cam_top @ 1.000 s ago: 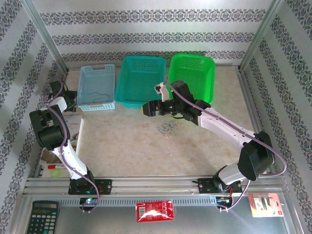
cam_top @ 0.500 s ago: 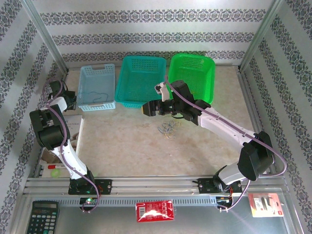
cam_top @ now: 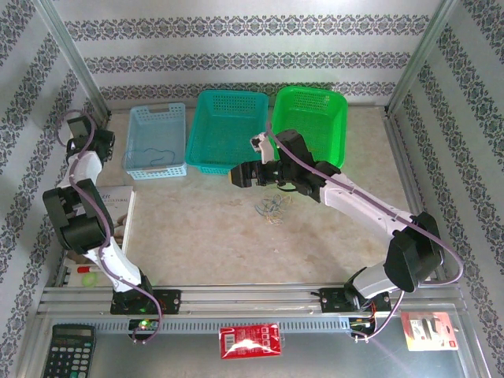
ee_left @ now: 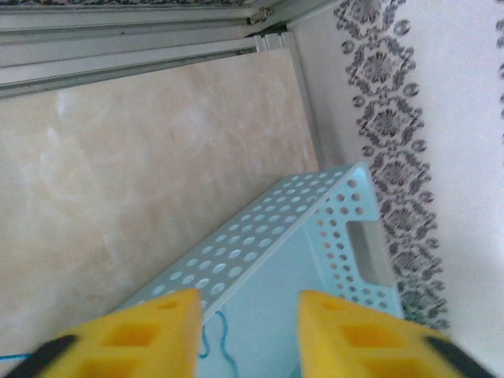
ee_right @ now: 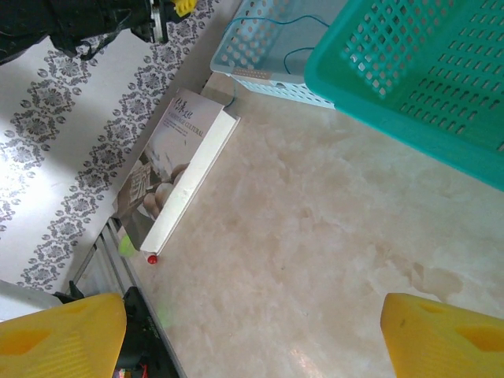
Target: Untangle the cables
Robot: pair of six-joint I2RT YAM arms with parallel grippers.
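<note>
The cables (cam_top: 272,208), a small tangle of thin curly blue, yellow and pale strands, lie on the table in front of the teal basket (cam_top: 224,130). One blue cable (ee_left: 209,346) lies apart inside the light blue basket (ee_left: 331,236), also seen as the blue cable (cam_top: 154,153) from above. My left gripper (ee_left: 248,339) hovers slightly open beside that basket's left side, nothing between its yellow fingers; from above, the left gripper (cam_top: 93,135) is up by the left wall. My right gripper (cam_top: 236,176) hangs wide open just behind and left of the tangle; the right gripper (ee_right: 252,323) has bare table between its fingers.
A green basket (cam_top: 311,122) stands right of the teal one at the back. A book (ee_right: 177,185) lies by the left frame, with a green ball and a red stick near it. Patterned walls and metal rails (cam_top: 236,299) enclose the table. A calculator (cam_top: 69,350) lies outside the front rail.
My left arm has lifted and swung back-left, away from the light blue basket's side; its jaws shut and are now opening again. The right arm and the tangle have not moved.
</note>
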